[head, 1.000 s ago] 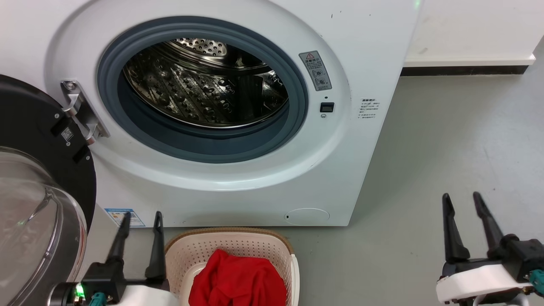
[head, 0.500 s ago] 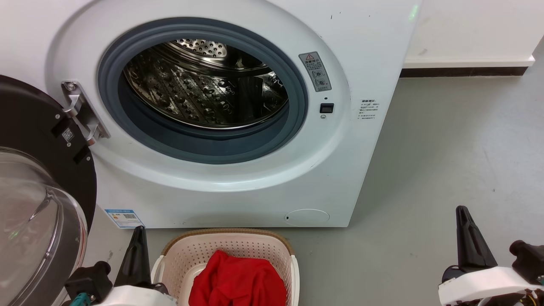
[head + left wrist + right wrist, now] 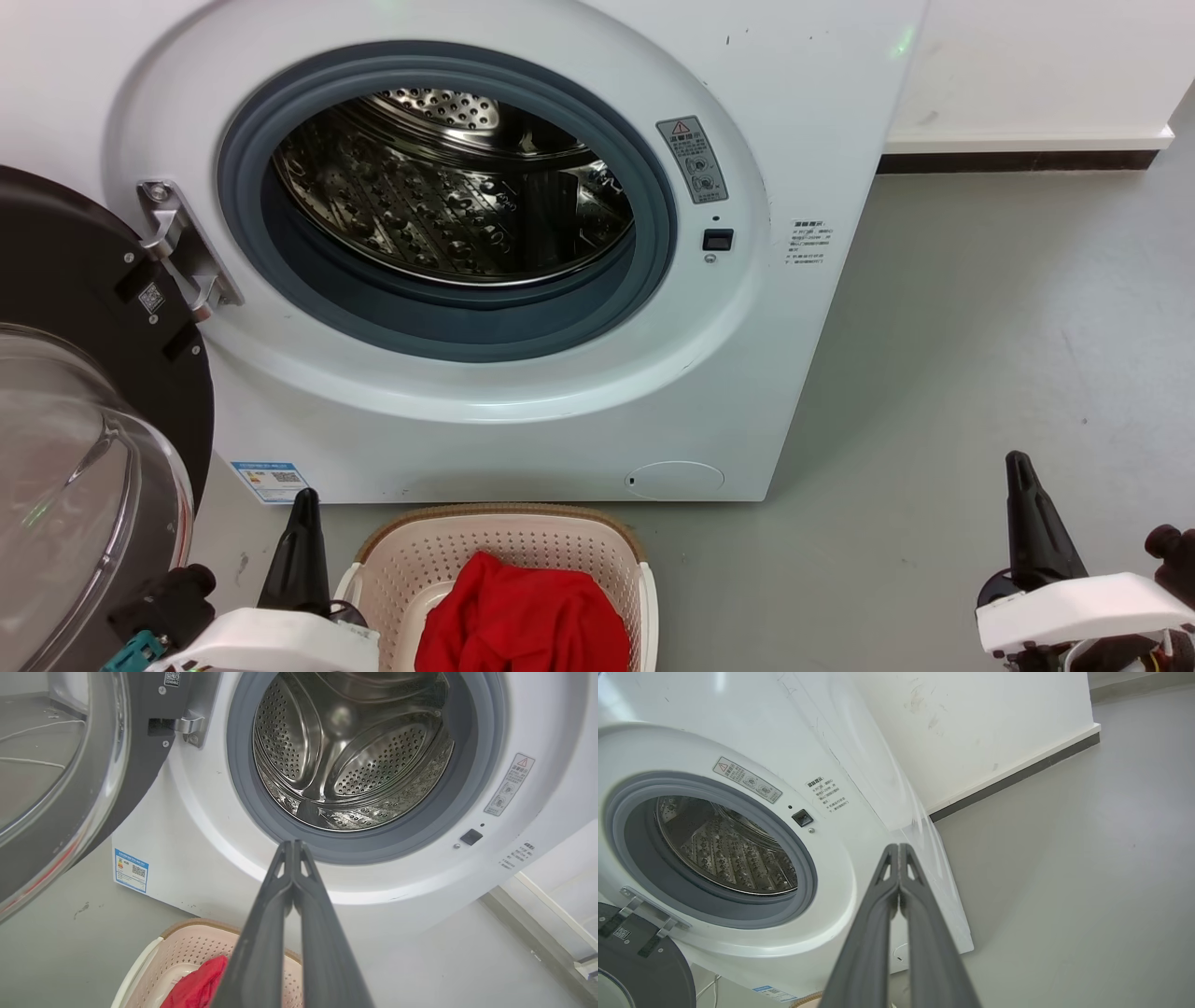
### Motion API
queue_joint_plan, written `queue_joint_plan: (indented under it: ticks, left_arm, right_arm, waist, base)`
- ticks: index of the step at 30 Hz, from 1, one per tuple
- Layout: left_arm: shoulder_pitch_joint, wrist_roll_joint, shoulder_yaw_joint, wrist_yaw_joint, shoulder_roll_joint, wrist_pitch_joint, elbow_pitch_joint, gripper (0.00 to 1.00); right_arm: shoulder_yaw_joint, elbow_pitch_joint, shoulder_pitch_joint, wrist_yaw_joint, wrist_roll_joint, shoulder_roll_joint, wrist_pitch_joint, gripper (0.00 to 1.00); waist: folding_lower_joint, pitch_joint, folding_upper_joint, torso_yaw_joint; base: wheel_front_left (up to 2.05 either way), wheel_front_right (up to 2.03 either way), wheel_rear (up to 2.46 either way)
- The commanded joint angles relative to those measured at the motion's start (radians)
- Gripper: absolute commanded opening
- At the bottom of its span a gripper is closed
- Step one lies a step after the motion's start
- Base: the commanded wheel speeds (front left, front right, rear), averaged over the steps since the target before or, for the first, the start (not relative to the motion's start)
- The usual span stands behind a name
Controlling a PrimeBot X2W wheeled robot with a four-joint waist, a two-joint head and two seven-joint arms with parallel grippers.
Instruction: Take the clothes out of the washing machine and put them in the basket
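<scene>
Beside basket [image 3: 504, 512], left gripper [image 3: 293, 845] pinched closed, empty; right gripper [image 3: 899, 847] likewise, over floor [image 3: 980, 327].

left gripper [image 3: 304, 499] and right gripper [image 3: 1017, 462] are hovering low on the near side, both pinched closed, pointing far.

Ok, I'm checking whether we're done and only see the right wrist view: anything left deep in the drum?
Observer: The left wrist view looks deep into the drum: bare steel, no fabric seen.
Operator: And the basket?
Observer: The basket holds red clothes, heaped in it.
Operator: Left gripper?
Observer: The left gripper is shut, holding nothing.
</scene>
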Motion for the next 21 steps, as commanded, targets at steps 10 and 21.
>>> queue_joint_plan:
  ticks: [10,21]
  left_arm:
    - [-0.042,-0.183,0.010,-0.010,0.001,0.041,0.010,0.00]
    - [-0.061,-0.336,0.015,-0.016,0.001,0.077,0.028,0.00]
  right_arm:
    - [-0.006,0.005,-0.042,0.000,0.182,-0.003,0.042,0.00]
    - [-0.009,0.020,-0.057,0.000,0.333,-0.004,0.078,0.00]
  waist:
    - [-0.0001,-0.004,-0.0001,0.002]
    - [-0.0001,-0.007,-0.0001,0.004]
  base:
    - [0.00,0.00,0.00]
    - [0.00,0.00,0.00]
